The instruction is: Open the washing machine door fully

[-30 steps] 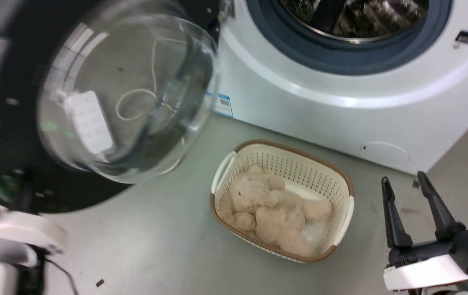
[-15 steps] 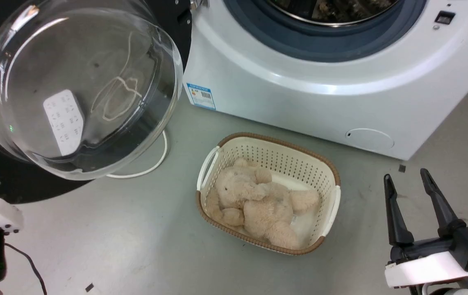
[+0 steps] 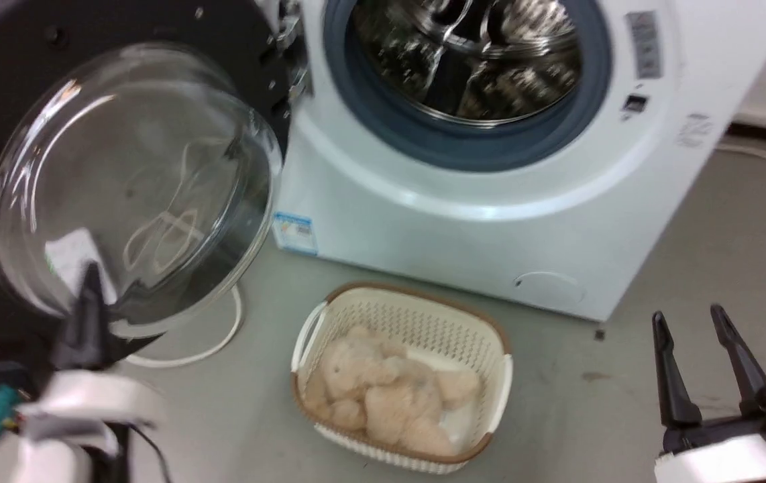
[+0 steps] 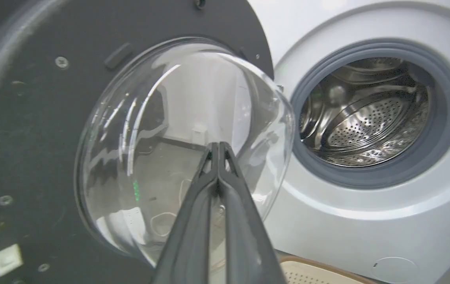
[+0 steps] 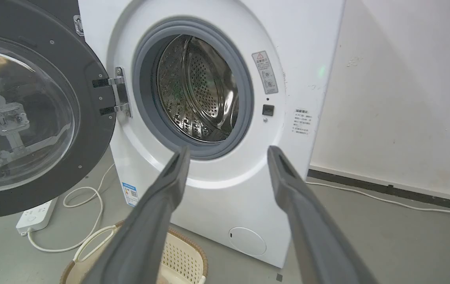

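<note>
The white washing machine (image 3: 463, 221) is standing on the grey floor, and its round opening is showing the steel drum (image 3: 470, 60) inside the grey rubber ring (image 3: 383, 114). The washing machine door (image 3: 135, 181) is hanging open on its metal hinge (image 5: 116, 96) at the left side of the machine, well away from the opening, with its clear glass bowl facing outward. A cream basket (image 3: 416, 298) is sitting on the floor just before the machine, and a beige plush toy (image 3: 383, 396) is lying in it. The left end effector (image 4: 218, 148) is pointing at the glass bowl with its two fingers pressed together and nothing between them; whether it is touching the glass cannot be told. The right end effector (image 3: 688, 314) is hovering at the lower right with its fingers spread, holding nothing. A white cable (image 3: 222, 335) is curling on the floor under the door.
</note>
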